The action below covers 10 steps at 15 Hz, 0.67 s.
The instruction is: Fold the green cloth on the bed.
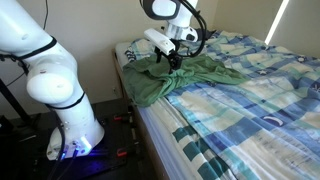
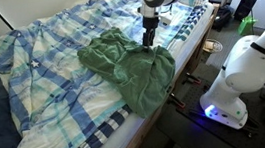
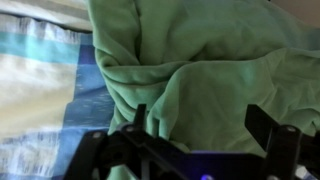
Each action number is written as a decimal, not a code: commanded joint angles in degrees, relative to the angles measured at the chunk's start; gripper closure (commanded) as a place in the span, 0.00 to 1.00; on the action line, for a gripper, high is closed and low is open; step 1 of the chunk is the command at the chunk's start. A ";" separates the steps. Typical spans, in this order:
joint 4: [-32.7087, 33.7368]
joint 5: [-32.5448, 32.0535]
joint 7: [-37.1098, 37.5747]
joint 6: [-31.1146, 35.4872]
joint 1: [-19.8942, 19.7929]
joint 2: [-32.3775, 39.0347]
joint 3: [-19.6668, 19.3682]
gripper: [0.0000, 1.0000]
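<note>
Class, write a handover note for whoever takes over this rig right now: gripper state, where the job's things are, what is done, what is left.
Gripper: open, fingers spread over the green cloth, nothing held; whether they touch it is unclear.
Green cloth: rumpled heap at the edge of the bed beside the robot base, one part draping over the side.
Done: no neat fold visible.
Left: grasp an edge, fold the cloth over itself, flatten it.
</note>
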 commanded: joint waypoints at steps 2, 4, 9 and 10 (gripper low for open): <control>4.51 4.72 -9.46 1.49 -0.05 8.48 -1.58 0.00; 5.03 7.58 -12.56 2.57 -0.48 11.87 -1.27 0.00; 4.92 12.47 -15.77 7.54 -2.22 17.00 0.53 0.00; 4.76 12.18 -15.40 7.85 -2.80 16.11 0.78 0.00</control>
